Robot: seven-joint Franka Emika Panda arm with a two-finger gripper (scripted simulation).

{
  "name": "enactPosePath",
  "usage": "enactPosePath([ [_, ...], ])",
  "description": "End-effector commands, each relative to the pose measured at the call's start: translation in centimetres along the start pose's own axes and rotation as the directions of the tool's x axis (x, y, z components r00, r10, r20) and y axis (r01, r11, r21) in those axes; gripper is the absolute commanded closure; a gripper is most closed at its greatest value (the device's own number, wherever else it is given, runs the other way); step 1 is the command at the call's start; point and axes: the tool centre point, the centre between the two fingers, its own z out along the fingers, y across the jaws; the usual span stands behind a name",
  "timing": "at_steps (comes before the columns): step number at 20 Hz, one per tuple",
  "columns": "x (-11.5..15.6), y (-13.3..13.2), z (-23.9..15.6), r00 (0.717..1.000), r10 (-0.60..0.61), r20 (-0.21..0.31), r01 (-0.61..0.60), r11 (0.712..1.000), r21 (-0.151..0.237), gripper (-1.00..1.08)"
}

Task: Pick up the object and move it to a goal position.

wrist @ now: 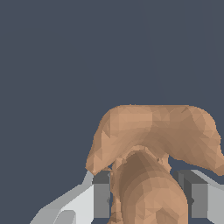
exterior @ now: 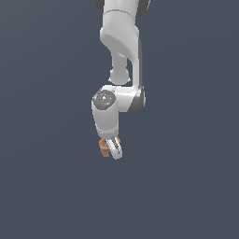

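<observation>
The object (wrist: 153, 135) is an orange-brown lumpy piece with stubby lobes, and it fills the wrist view between the two fingers. One grey pad (wrist: 101, 194) presses one side and the other pad (wrist: 197, 197) stands at the opposite side. My gripper (wrist: 146, 197) is shut on the object's lower lobe. In the exterior view the white gripper (exterior: 112, 148) points down below the arm, and only a small part of the object (exterior: 103, 148) peeks out beside the fingers, towards the exterior view's left. No goal marker shows.
The white arm (exterior: 122, 56) reaches down from the upper edge of the exterior view. A plain dark blue-grey surface (exterior: 46, 186) lies all around it.
</observation>
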Motion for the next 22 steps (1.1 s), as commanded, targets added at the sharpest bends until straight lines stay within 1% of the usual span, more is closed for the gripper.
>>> enactPosePath([
  [1, -0.1, 0.0, -0.2, 1.0, 0.0, 0.0, 0.0, 1.0, 0.0, 1.08],
  [6, -0.7, 0.1, -1.6, 1.0, 0.0, 0.0, 0.0, 1.0, 0.0, 1.08],
  [11, -1.8, 0.3, -4.3, 1.0, 0.0, 0.0, 0.0, 1.0, 0.001, 1.08],
  [16, -3.5, 0.6, -8.5, 1.0, 0.0, 0.001, 0.0, 1.0, 0.001, 1.08],
  [22, -6.2, 1.0, -15.1, 1.0, 0.001, 0.0, -0.001, 1.0, 0.0, 1.08],
])
